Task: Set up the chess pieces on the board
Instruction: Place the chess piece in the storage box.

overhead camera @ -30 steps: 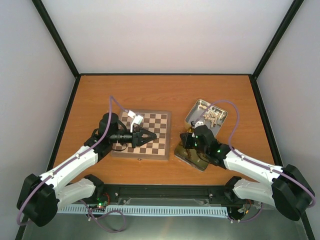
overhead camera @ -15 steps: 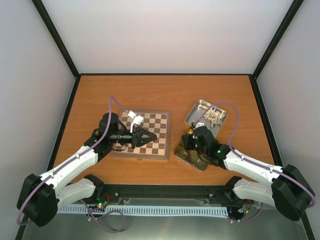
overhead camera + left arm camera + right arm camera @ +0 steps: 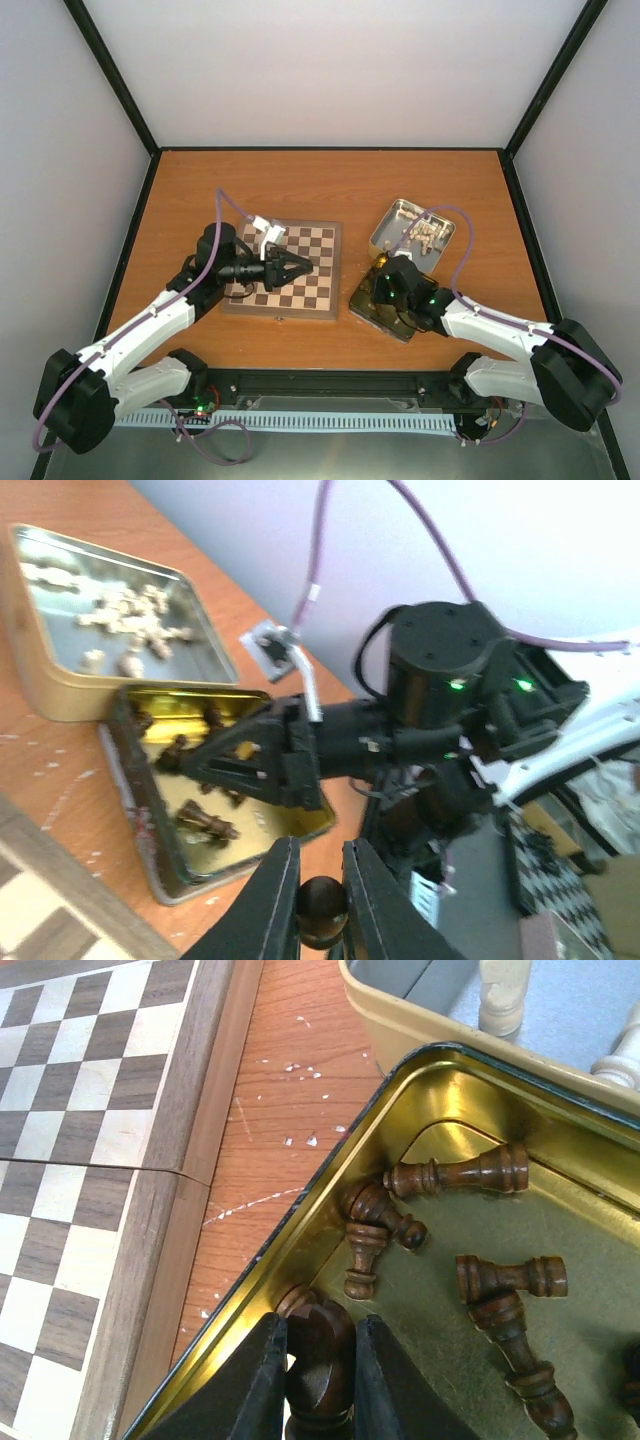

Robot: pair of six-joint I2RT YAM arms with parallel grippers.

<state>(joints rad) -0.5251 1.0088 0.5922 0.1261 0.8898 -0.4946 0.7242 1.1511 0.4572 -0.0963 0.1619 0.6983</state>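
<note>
The board (image 3: pixel 318 243) lies left of centre, and no pieces show standing on its squares. My left gripper (image 3: pixel 302 267) hovers over its middle, shut on a dark chess piece (image 3: pixel 322 912) whose round head sits between the fingers. My right gripper (image 3: pixel 379 291) is down in the gold-lined tin (image 3: pixel 392 322), shut on another dark chess piece (image 3: pixel 320 1360) by the tin's near-left wall. Several more dark pieces (image 3: pixel 462 1175) lie flat in that tin (image 3: pixel 420 1100). The board's edge (image 3: pixel 160 1250) lies just left of it.
A silver tin (image 3: pixel 399 215) with several cream-white pieces (image 3: pixel 130 630) lies just behind the gold-lined one, touching it. In the left wrist view the right arm (image 3: pixel 440 680) fills the middle, above the gold-lined tin (image 3: pixel 150 850).
My left gripper has shifted slightly farther over the board with its piece. The right wrist has edged a little nearer and to the right inside the tin. Both grips are unchanged.
</note>
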